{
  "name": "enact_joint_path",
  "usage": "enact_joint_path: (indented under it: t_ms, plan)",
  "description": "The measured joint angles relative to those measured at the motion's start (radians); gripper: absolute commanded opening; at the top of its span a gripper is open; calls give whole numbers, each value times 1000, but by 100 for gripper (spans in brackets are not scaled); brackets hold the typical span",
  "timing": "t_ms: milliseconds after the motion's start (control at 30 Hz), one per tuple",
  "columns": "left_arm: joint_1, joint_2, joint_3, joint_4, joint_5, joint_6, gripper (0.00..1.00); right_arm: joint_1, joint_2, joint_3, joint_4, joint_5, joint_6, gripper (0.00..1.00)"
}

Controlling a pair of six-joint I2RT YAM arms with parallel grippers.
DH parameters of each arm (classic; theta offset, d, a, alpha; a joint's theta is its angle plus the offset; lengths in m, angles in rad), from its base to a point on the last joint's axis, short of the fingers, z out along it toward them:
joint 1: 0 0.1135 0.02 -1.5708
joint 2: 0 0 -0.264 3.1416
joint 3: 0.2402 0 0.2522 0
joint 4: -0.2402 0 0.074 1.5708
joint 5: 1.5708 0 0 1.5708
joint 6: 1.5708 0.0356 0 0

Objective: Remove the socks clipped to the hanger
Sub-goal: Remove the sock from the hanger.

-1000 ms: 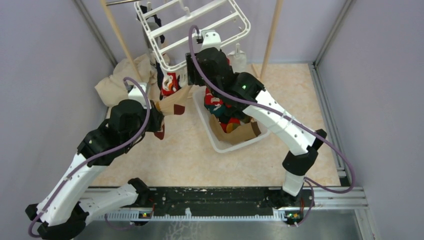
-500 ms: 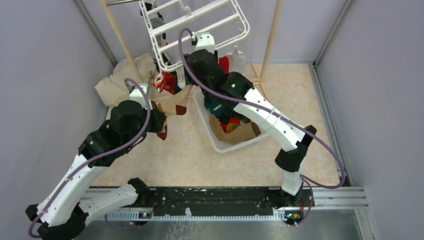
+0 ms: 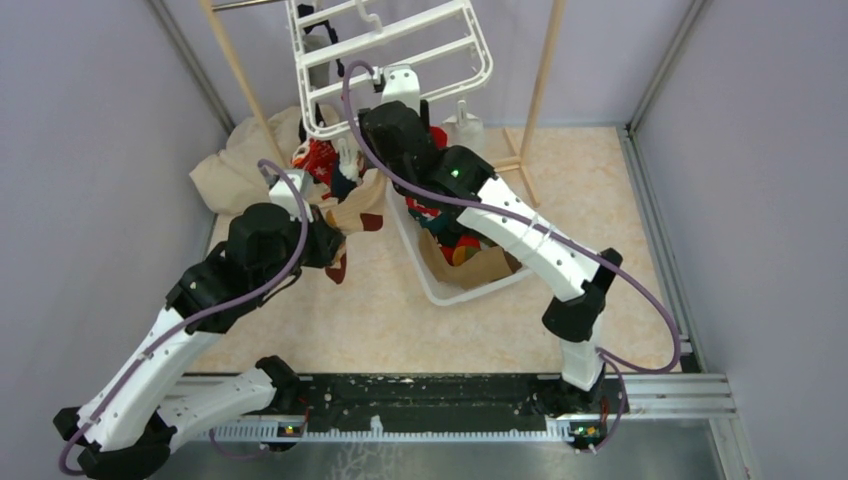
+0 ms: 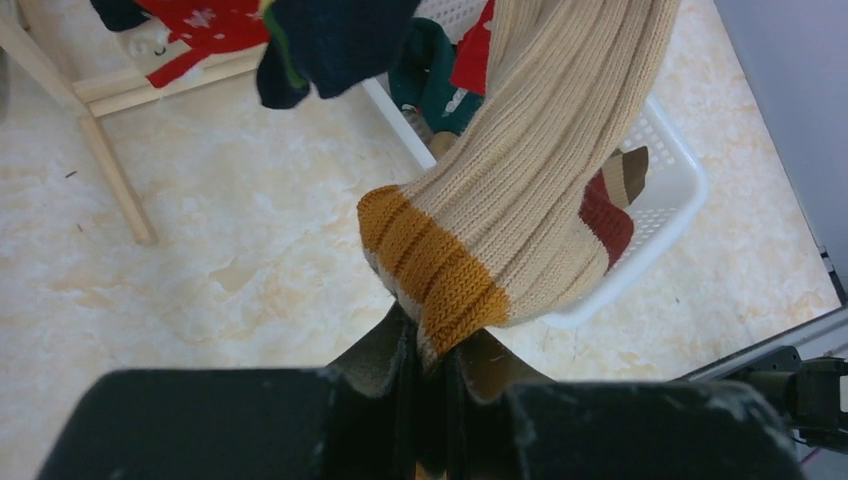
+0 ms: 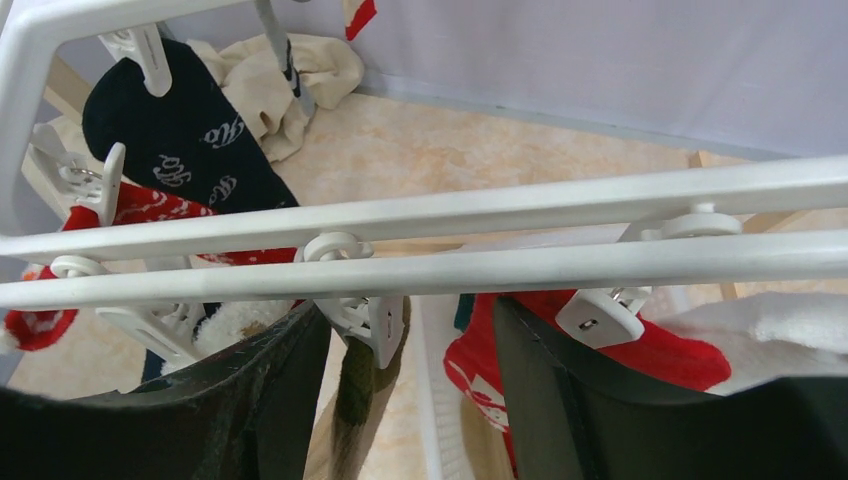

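Overhead and wrist views, read left to right. A cream cloth heap (image 3: pixel 235 165) lies at the far left by the wall. The left gripper (image 4: pixel 432 375) is pinched narrowly on the mustard cuff of a tan ribbed sock (image 4: pixel 540 170), which stretches up and rightward toward the hanger (image 3: pixel 390 50). Its upper end is hidden behind the right arm, so it possibly remains clipped. The hanger is tilted, with a navy sock (image 5: pixel 180 130) and a red sock (image 5: pixel 660 355) clipped beneath its crossbars. The right gripper (image 5: pixel 405 318) sits just under the crossbars, jaws apart on either side of a white clip (image 5: pixel 385 322). A white slatted basket (image 3: pixel 440 290) of socks stands below.
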Motion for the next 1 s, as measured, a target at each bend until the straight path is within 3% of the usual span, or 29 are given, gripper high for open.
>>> enact_joint_path:
  t_ms: [1000]
  plan:
    - [0, 9, -43, 75, 103, -31, 13, 19, 92, 80, 62, 56, -71, 59]
